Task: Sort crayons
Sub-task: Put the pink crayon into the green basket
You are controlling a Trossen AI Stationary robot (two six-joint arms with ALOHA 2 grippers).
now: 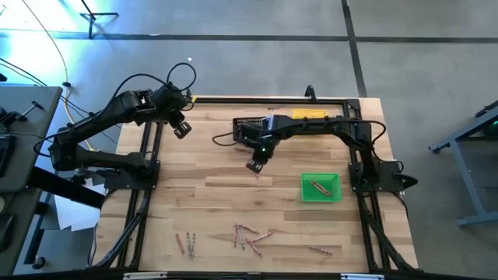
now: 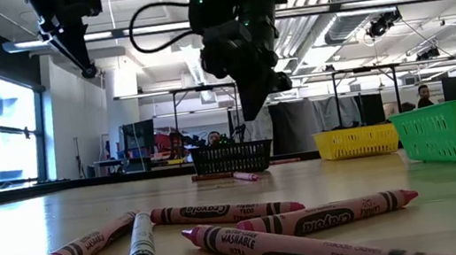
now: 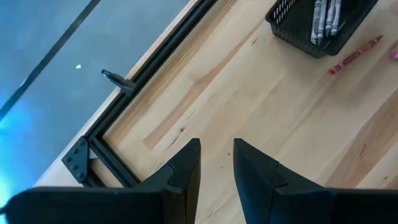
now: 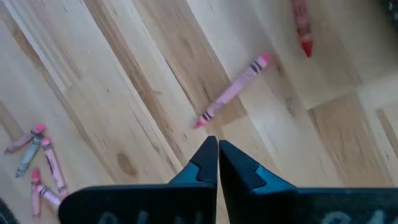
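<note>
Right gripper (image 1: 255,166) is pinched fully together with nothing between the tips, hanging above the table (image 1: 218,210) near its middle, just over a pink crayon (image 4: 231,91) lying loose on the wood. You've got a red crayon (image 4: 302,26) a bit beyond that one. Left gripper (image 3: 216,163) sits raised by the table's far left corner, fingers a narrow gap apart, holding nothing. Black bin (image 3: 311,28) at the far edge has grey crayons (image 3: 326,17) in it, with another red crayon (image 3: 355,55) on the table beside it. Green bin (image 1: 320,187) on the right holds a couple of brownish crayons (image 1: 319,187). Yellow bin (image 1: 308,114) is mostly hidden under the right arm. Most loose crayons (image 1: 247,234) are scattered along the near edge, pink ones plus a few grey ones (image 2: 140,245).
</note>
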